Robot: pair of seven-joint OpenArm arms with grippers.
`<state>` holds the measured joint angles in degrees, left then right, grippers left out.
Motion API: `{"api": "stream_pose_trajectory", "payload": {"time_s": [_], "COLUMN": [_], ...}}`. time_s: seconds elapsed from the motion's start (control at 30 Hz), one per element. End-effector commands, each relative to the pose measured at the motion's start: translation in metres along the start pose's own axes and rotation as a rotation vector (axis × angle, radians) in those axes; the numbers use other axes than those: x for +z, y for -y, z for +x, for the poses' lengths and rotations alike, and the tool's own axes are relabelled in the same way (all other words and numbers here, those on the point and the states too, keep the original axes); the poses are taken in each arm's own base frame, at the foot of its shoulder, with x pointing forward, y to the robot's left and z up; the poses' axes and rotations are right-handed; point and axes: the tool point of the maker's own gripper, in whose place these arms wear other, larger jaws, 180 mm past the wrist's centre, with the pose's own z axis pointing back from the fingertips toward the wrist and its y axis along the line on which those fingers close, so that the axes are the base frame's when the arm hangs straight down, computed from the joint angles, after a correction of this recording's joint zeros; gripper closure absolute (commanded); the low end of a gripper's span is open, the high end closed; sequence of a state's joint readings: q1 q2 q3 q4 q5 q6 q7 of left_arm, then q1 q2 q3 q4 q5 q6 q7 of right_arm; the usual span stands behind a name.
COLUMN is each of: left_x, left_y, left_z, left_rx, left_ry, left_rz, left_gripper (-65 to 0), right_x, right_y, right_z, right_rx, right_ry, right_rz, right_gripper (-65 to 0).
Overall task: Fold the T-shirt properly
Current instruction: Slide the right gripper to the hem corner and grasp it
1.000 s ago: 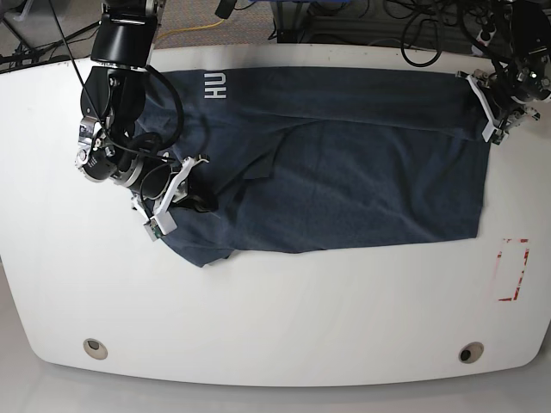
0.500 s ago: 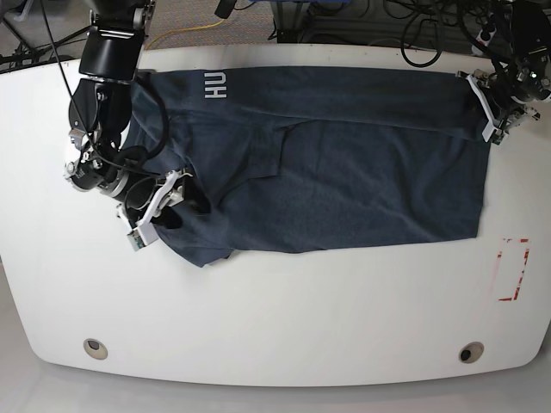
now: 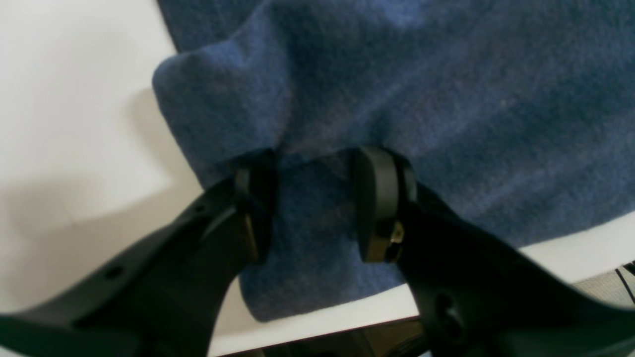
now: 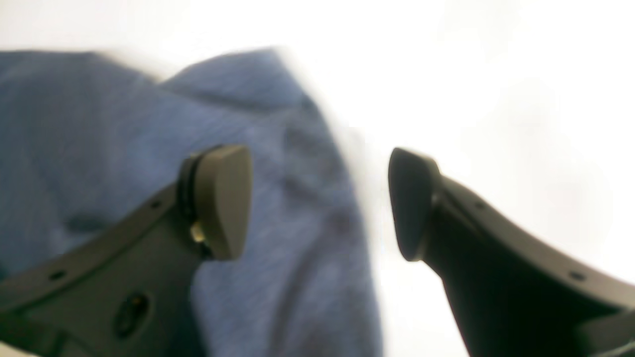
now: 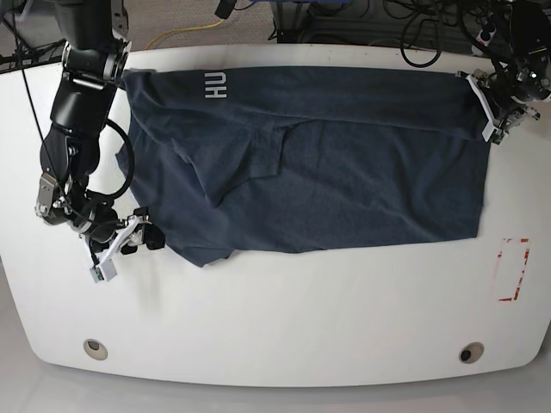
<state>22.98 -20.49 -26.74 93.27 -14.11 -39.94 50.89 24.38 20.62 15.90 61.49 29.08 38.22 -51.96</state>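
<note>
Table (image 5: 284, 327), white and oval, takes up most of the overhead view. T-shirt (image 5: 344, 163), dark slate blue, lies spread flat across its far half, folded into a broad band with creases near the middle. White letters "HU" (image 5: 214, 85) show near the shirt's far corner on the right arm's side.

Right gripper (image 5: 120, 245) sits low over bare table at the near corner of the shirt. Its jaws are spread wide and hold nothing. In the right wrist view (image 4: 317, 203) one finger pad (image 4: 223, 198) hangs over the shirt's edge (image 4: 297, 163), the other over white table (image 4: 496, 74), so the cloth's border runs between the jaws. That view is blurred.

Left gripper (image 5: 492, 110) is at the opposite far corner of the shirt. In the left wrist view (image 3: 315, 203) its jaws are part open over the shirt (image 3: 446, 99), with no cloth pinched between the two dark pads (image 3: 377, 198). White table (image 3: 59, 99) shows beside and below the jaws.

Red rectangle (image 5: 514, 269) is marked on the table, well apart from both grippers.
</note>
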Motion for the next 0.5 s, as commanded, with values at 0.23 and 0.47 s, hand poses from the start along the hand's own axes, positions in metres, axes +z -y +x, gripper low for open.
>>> {"api": "stream_pose_trajectory", "payload": {"time_s": [0.23, 0.47], "left_x": [-0.001, 0.000], "left_y": [-0.002, -0.002], "left_z": [-0.019, -0.018], "left_rx": [-0.017, -0.018], "left_ry": [-0.089, -0.086], "left_rz": [0.015, 0.016], "left_gripper": [-24.0, -24.0], "right_x": [-0.021, -0.042], "right_y": [0.027, 0.014], "right_z": [0.025, 0.008], "right_rx": [-0.093, -0.157], "right_ry": [0.056, 0.055], "right_rz": [-0.021, 0.019], "right_gripper": [-41.1, -30.0]}}
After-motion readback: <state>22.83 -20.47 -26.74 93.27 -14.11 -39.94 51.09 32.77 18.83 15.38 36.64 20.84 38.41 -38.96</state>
